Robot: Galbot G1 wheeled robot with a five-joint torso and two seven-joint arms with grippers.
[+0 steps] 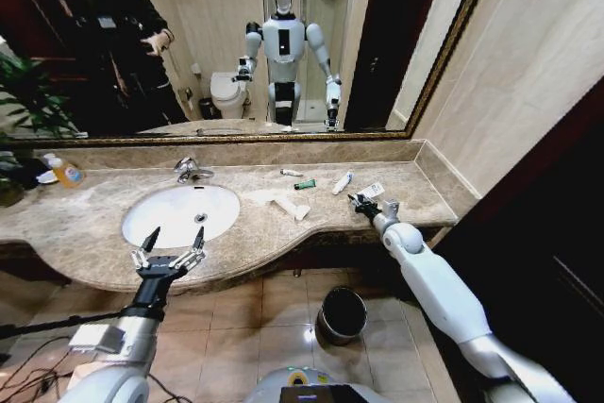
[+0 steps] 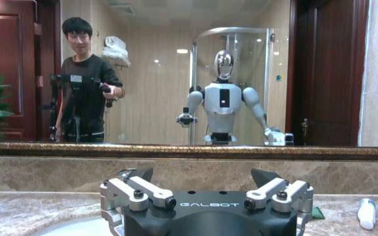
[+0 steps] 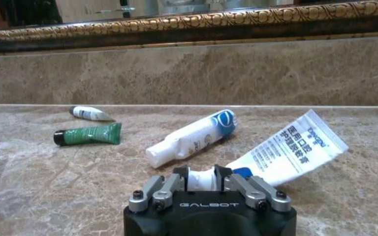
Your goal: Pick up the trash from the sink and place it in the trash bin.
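Closest to the right wrist camera, the right gripper (image 3: 206,183) has its dark fingers closed around the capped end of a white tube with blue print (image 3: 287,152), which lies flat on the beige marble surround (image 1: 85,224) at the counter's right end, beside the sink (image 1: 181,214) rather than in it. Just beyond lie a second white tube with a blue end (image 3: 192,137), a green mini tube (image 3: 89,134) and what seems a smaller white tube (image 3: 90,113); crumpled white paper (image 1: 280,201) sits nearer the basin. The left gripper (image 1: 170,254) hovers spread open at the glossy white oval basin's front rim. Such a soft, smooth tube pinched only by its narrow end could swing or slip out before reaching the dark, metal-rimmed trash bin (image 1: 342,314) on the tiled floor below.
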